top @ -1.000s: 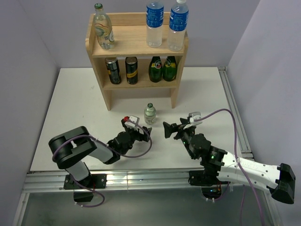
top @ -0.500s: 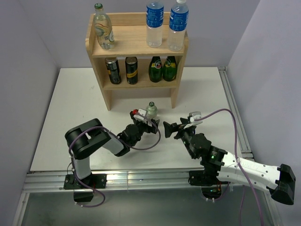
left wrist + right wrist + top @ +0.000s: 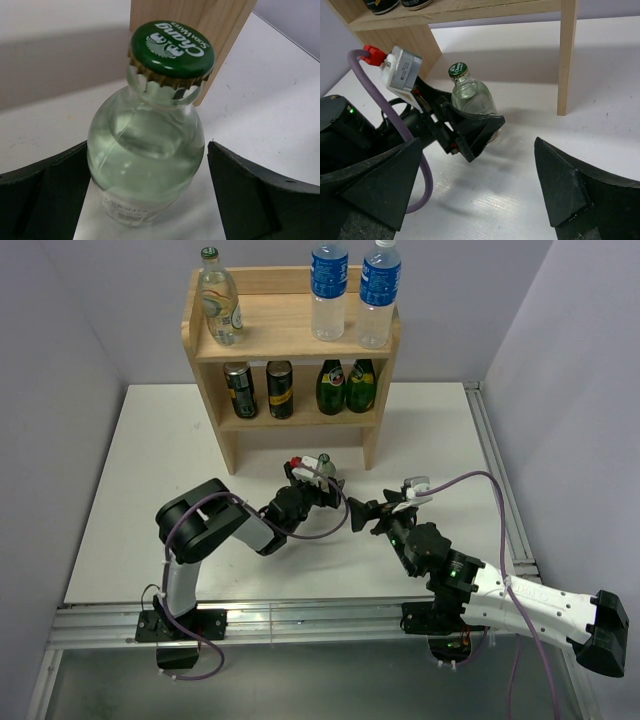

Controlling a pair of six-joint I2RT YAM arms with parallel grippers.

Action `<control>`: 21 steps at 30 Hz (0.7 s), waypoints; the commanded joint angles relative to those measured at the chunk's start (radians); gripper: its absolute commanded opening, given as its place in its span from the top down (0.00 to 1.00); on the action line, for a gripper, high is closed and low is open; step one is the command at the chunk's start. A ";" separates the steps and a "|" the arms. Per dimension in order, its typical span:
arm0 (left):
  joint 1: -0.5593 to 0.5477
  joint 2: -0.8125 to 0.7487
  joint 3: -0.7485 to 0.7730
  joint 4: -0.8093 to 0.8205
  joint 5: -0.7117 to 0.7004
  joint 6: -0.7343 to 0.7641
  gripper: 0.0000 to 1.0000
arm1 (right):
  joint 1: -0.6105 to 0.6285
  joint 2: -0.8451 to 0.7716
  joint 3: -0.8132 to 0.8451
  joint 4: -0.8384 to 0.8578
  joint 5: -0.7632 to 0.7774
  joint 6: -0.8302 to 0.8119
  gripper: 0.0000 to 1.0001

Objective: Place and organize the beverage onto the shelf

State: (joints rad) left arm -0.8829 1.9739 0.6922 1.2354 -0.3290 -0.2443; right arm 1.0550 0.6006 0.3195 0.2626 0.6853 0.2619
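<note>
A small clear glass bottle with a green cap (image 3: 321, 466) stands on the white table in front of the wooden shelf (image 3: 290, 335). My left gripper (image 3: 324, 482) is open, with its jaws on either side of the bottle's body (image 3: 145, 150); a gap shows at the right jaw. My right gripper (image 3: 364, 513) is open and empty, just right of the bottle. The right wrist view shows the bottle (image 3: 470, 97) between the left gripper's fingers (image 3: 477, 131). On the shelf's top tier stand another glass bottle (image 3: 222, 302) and two water bottles (image 3: 329, 290). Two cans (image 3: 240, 390) stand on the lower tier.
Two dark green bottles (image 3: 346, 386) stand on the lower tier next to the cans. The shelf's right leg (image 3: 567, 55) stands just behind the bottle. A metal rail (image 3: 500, 480) runs along the table's right edge. Purple walls close in the sides.
My left arm has reached forward and to the right, bringing its open jaws around the glass bottle. My right arm has barely moved.
</note>
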 commanded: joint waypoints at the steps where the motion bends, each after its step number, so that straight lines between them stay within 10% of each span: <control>1: 0.005 0.029 0.050 0.009 0.038 0.017 0.02 | -0.009 -0.012 -0.011 0.040 -0.010 0.005 0.00; 21: 0.010 0.030 0.118 -0.112 -0.042 0.005 0.41 | -0.023 -0.016 -0.017 0.043 -0.030 0.014 0.00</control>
State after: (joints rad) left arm -0.8745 2.0274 0.7898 1.1469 -0.3534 -0.2230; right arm 1.0412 0.5922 0.3176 0.2691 0.6605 0.2691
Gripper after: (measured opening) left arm 0.754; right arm 0.999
